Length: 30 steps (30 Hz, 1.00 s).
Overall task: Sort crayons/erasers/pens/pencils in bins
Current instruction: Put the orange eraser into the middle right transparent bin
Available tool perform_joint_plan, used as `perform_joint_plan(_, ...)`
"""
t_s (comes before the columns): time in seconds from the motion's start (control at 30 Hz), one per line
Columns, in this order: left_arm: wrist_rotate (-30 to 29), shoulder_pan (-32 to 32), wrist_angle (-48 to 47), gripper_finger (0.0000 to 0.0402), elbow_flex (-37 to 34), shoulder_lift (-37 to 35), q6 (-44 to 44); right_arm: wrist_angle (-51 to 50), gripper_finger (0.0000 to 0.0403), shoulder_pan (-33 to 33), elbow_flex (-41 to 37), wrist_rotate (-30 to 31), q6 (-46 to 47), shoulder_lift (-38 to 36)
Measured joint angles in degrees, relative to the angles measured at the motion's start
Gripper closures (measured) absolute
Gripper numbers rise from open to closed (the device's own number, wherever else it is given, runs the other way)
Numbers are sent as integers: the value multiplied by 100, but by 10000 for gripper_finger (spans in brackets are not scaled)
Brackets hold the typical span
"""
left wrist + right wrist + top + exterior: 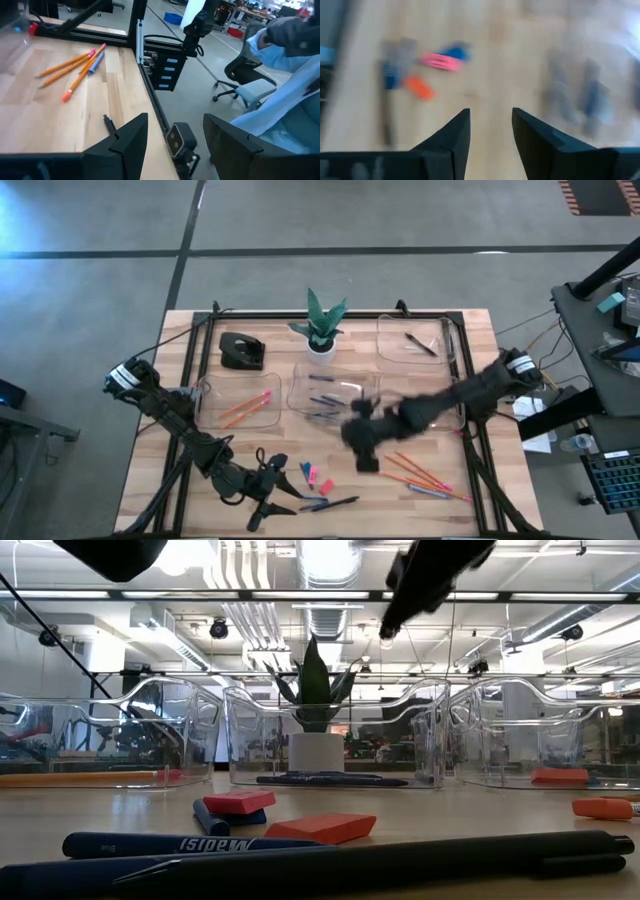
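My right gripper (362,442) hangs open and empty over the table's middle, just near of the middle bin (335,393), which holds blue pens. Its wrist view (491,114) looks down on pink, orange and blue erasers (437,61). My left gripper (265,492) is open and empty at the table's near edge (175,122). The loose erasers (316,476) and dark pens (330,503) lie flat beside it. Orange pencils (420,475) lie loose at the near right. The left bin (240,406) holds orange pencils, and the far right bin (415,340) holds a dark pen.
A white plant pot (320,345) and a black desk object (241,352) stand at the far side. A fourth clear bin (452,412) lies under my right arm. In the low view the erasers (320,828) and pens (340,865) lie in front of the bins. A seated person (295,35) shows beyond the table.
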Motion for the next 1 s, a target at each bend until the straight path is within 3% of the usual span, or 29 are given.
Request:
perform_joint_plan(0.17,-13,0,29,223,0,0,176,1592,267,942,-188,-9,-420,396)
perform_joint_plan(0.33,-17,0,55,223,2,0,-142,2638,250,1268,-127,-6,-686,1092)
perform_joint_plan(0.67,-37,-87,54,223,2,0,-982,2617,207,1074,81,-4,-834,1994)
perform_joint_plan(1.0,-35,-170,49,223,2,0,-977,2704,221,896,215,7,-1075,2656)
